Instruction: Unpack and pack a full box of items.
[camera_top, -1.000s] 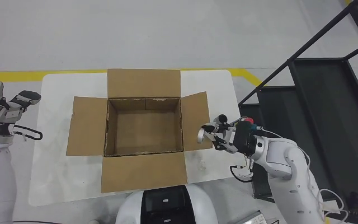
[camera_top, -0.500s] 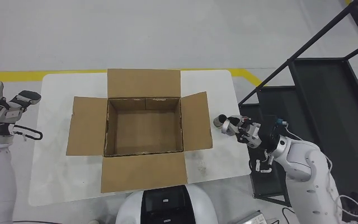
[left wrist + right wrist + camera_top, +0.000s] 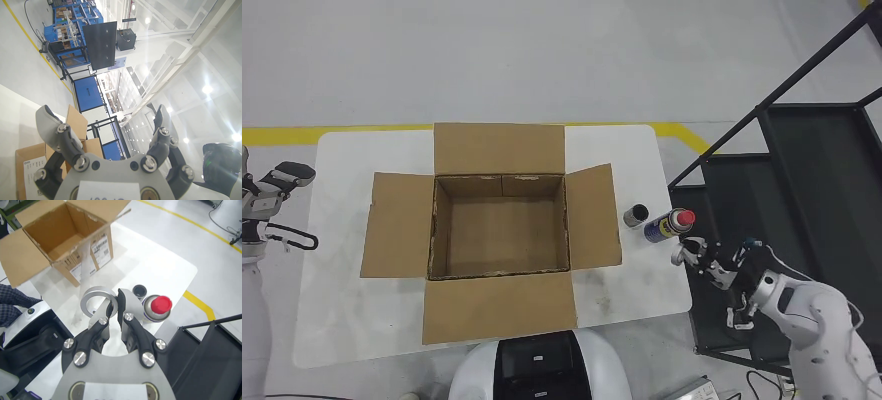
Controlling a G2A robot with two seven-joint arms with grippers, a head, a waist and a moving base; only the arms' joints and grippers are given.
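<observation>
Your right jaws are pinched narrow on the rim of a silvery ring [image 3: 84,303], at the 3 o'clock edge of the surface [image 3: 352,300]. From them the red-capped spray can [image 3: 667,224] stands near at 10 o'clock, with a small dark cylinder [image 3: 635,214] just beyond it. The empty cardboard box [image 3: 500,148] lies farther off at 9 — so I judge the set-down goes inward, below the can. Your left jaws gape wide, well apart at the far edge — the right arm is nearer.
</observation>
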